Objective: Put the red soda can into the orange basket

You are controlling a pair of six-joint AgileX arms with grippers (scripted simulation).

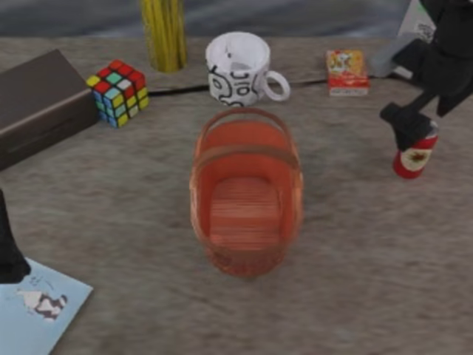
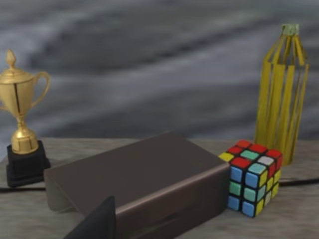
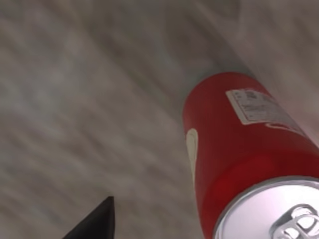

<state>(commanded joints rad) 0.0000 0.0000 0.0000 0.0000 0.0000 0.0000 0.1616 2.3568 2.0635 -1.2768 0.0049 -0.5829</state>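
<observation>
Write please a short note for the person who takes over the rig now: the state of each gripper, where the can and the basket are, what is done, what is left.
Right gripper: directly over the top of the red soda can, at the table's right side. Whether its jaws are closed on the can cannot be seen.
Left gripper: parked at the table's left edge, next to a blue sheet.
The can stands upright on the table, well to the right of the orange basket.
The basket sits at the table's middle, with nothing inside.
Done: the right arm has reached the can.
Left: confirm the grip, lift the can, carry it left and release it into the basket.
</observation>
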